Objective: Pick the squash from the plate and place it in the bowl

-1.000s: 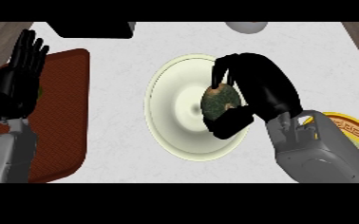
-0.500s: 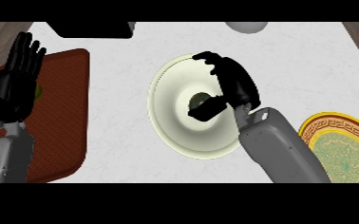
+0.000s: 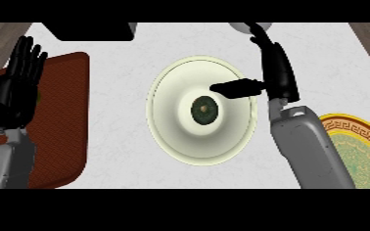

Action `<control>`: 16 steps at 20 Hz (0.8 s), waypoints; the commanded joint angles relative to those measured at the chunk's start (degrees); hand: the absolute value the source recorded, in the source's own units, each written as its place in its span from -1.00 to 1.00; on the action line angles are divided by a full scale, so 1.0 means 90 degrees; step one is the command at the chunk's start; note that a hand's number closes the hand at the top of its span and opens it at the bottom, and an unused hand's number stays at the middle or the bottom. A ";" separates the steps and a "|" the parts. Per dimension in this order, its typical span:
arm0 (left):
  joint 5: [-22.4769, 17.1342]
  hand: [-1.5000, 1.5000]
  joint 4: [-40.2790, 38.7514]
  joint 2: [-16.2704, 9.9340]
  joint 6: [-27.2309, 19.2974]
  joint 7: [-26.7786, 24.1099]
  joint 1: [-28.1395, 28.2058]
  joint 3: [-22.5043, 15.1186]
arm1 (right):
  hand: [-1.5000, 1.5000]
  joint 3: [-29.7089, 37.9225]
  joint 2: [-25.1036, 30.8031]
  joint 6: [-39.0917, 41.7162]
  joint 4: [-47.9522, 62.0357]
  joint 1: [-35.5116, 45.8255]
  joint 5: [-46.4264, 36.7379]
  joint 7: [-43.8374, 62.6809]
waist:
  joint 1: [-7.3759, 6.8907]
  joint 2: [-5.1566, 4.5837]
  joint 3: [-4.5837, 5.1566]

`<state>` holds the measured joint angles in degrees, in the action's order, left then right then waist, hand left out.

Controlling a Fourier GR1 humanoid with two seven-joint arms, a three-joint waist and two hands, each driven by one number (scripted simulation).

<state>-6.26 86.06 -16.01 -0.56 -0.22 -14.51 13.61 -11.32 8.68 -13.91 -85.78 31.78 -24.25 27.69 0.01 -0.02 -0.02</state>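
A dark green squash (image 3: 204,109) lies in the middle of the cream bowl (image 3: 168,127) at the counter's centre. My right hand (image 3: 278,71) is above the bowl's right rim, open, its fingers stretched toward the far edge and its thumb pointing left over the bowl; it touches nothing. The yellow patterned plate (image 3: 350,137) peeks in at the right edge, partly behind my right forearm. At the left edge my left hand (image 3: 20,85) rests open, fingers up, over the brown mat.
A brown mat (image 3: 61,122) covers the counter's left side. A black object (image 3: 90,30) sits at the far left edge, and a small grey round thing (image 3: 249,27) at the far edge beyond my right hand.
My right hand let go of the squash, which now lies in the bowl. The hand opened and lifted away to the right and farther back. The left hand stayed still.
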 commanded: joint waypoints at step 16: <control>-0.0160 0.00 0.0075 -0.0094 0.0328 -0.0093 0.0225 0.0100 | -1.00 0.3835 0.2146 0.2151 0.0701 -0.1839 0.3334 -0.2895 | -0.0002 -0.0001 -0.0001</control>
<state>-6.98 85.97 -16.84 0.70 -0.27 -14.11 14.64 18.04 24.39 -0.02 -84.47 17.30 1.36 7.34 0.28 -0.01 -0.03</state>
